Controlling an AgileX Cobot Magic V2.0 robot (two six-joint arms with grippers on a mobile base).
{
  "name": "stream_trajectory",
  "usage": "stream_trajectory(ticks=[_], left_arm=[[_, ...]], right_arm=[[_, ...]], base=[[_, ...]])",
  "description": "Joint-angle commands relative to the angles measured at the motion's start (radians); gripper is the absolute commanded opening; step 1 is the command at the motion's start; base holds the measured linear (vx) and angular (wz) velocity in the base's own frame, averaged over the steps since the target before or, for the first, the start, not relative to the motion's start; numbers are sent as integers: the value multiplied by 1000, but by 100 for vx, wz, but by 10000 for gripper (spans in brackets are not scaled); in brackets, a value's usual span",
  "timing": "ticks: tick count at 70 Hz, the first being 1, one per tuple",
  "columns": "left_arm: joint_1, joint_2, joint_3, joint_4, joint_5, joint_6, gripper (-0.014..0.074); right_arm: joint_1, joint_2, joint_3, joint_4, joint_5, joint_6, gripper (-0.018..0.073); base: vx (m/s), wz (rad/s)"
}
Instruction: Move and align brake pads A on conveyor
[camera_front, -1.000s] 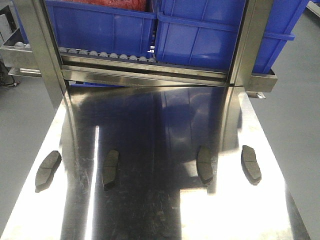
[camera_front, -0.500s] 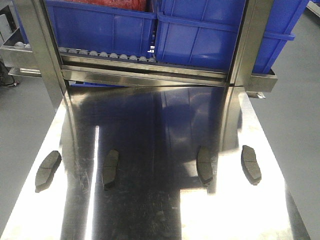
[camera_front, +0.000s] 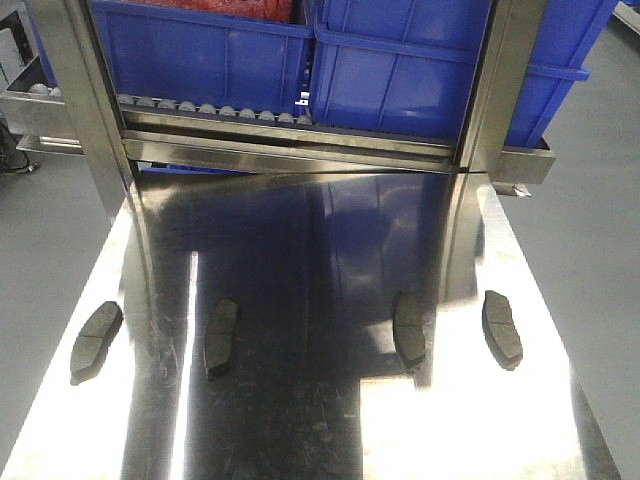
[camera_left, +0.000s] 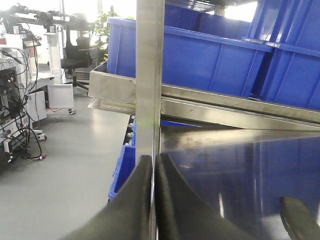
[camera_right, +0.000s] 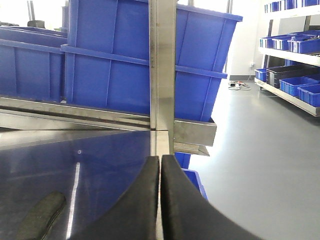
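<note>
Nothing has moved: four brake pads (camera_front: 221, 338) lie mid-frame on steel table (camera_front: 300, 430); my left gripper (camera_left: 153, 162) and right gripper (camera_right: 160, 161) clenched empty, task unstarted.

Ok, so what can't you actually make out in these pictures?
- Conveyor: partly hidden under the blue bins; the four flat dark grey curved brake pads lie on the shiny stainless steel table.
- Left wrist view: one pad cut off by the bottom right corner.
- Right wrist view: one pad cut off by the bottom edge.
- Front view: red contents of the blue plastic bin cut off by the top edge.
</note>
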Motion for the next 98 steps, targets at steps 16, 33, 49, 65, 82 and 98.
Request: stream_trajectory(ticks=[16, 33, 49, 65, 82, 98], left_arm=[[-5, -13, -21, -5, -81, -6, -6], [-5, 108, -223, -1, 24, 21, -6], [-5, 405, -436, -3, 308, 68, -6], [-5, 620, -578, -6, 631, 132, -6], [-5, 663, -580, -6, 652, 122, -6], [-5, 663, -581, -34, 633, 122, 40]], right_arm=[[-8, -14, 6, -7, -76, -6, -10], [-8, -15, 6, -7, -76, -6, -10], [-8, -15, 6, -7, -76, -6, -10], [-8, -15, 6, -7, -76, -6, -10], [-8, -15, 6, -7, -76, -6, -10], [-8, -15, 6, -7, -76, -6, -10]], base=[[0, 0], [0, 0], [0, 0], [0, 0], [0, 0], [0, 0]])
